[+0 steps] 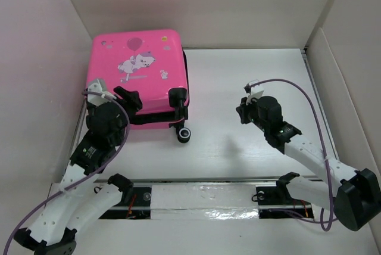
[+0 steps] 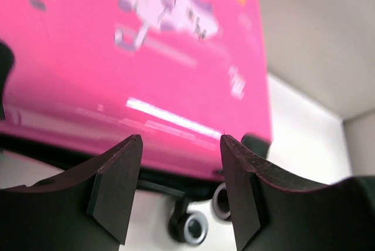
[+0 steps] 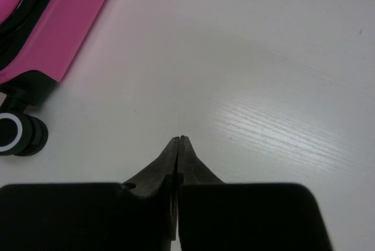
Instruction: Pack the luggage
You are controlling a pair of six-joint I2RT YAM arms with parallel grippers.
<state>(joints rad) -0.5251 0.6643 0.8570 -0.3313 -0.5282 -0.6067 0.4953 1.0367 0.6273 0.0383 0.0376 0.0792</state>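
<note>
The suitcase lies flat at the far-left of the table, print side up, lid shut, its left side close to the side wall. The black zipper band runs along the near edge. One wheel sticks out at the near-right corner.

The left gripper sits just off that near edge w/ its fingers spread apart and nothing between them. Its wrist view looks straight at the pink shell and the black band below. The right gripper is pressed together, empty, over bare table and well apart from the case.

Handling, as a judgement:
- The shell is stiff and glossy, so prob. slippery. Pads on the flat lid would likely slide.
- Weight can't be told. It looks small and maybe light, so it could skate on the table or roll on its wheels when pushed.
- Better hold: the lip of the lid at the zipper band, or the wheel bracket, where there's an edge to pinch.
- The wall on the left may act as a stop. The right arm could brace the base while the left lifts the lid.
</note>
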